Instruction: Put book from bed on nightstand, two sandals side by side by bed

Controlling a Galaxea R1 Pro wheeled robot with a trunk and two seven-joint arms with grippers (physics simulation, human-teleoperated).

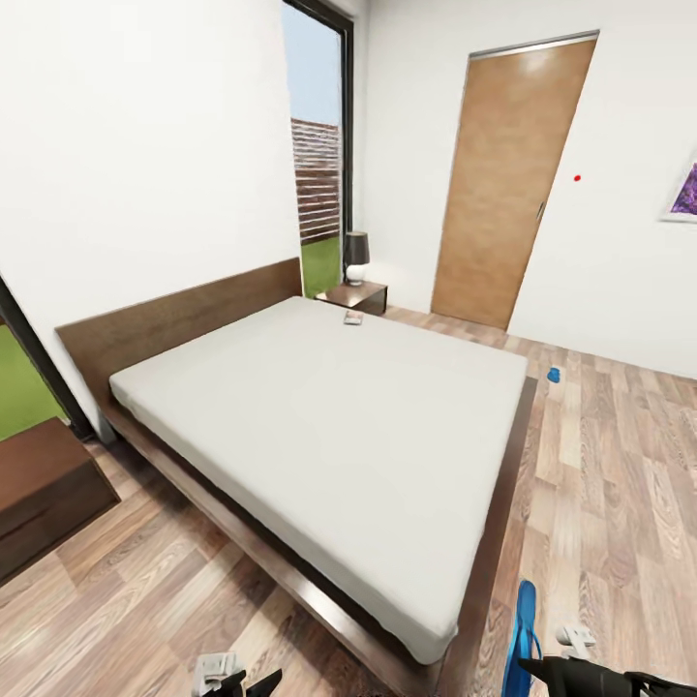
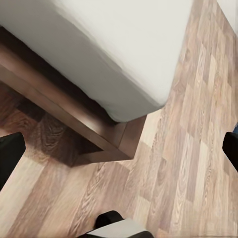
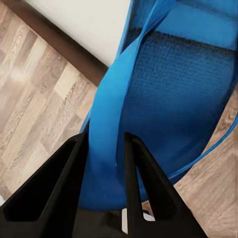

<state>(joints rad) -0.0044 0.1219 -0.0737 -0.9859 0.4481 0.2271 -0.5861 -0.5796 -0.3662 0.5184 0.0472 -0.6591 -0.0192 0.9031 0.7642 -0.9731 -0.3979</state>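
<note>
Already the right tool (image 3: 106, 148) is clamped on one blue sandal (image 1: 523, 634) at the head view's lower right, long axis running up-frame along the bed (image 1: 329, 416), while the other sandal (image 1: 554, 375) lies well up-frame near the bed's far corner.

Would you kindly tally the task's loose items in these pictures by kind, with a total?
Blue sandals: 2, one clamped in the right gripper, one lying on the floor beyond the bed.
Books: 1, the book on the bed's far corner.
Total: 3
</note>
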